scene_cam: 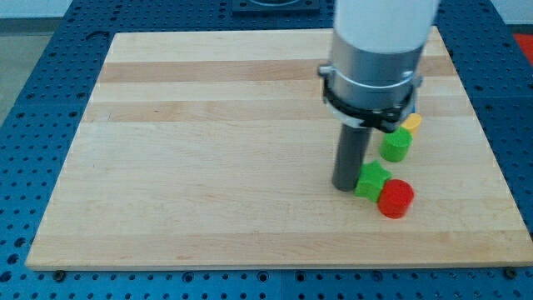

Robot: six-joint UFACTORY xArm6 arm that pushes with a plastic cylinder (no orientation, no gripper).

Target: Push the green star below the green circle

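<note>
On wooden board (208, 150): green star (371, 179).

A red cylinder (396, 199) and yellow block (410, 122) (partly hidden) on the wooden board (208, 150).

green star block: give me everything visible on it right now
The green star-shaped block is a small, solid bright green piece with a matte, plastic-like look, lying flat on the light wooden board toward the view's right. Its lobed points show along the top face. My tip sits against its left side, apparently touching. The red cylinder block presses against its lower right. The green circle block stands apart, above and slightly right. The star's left edge is partly hidden by the rod.
</note>
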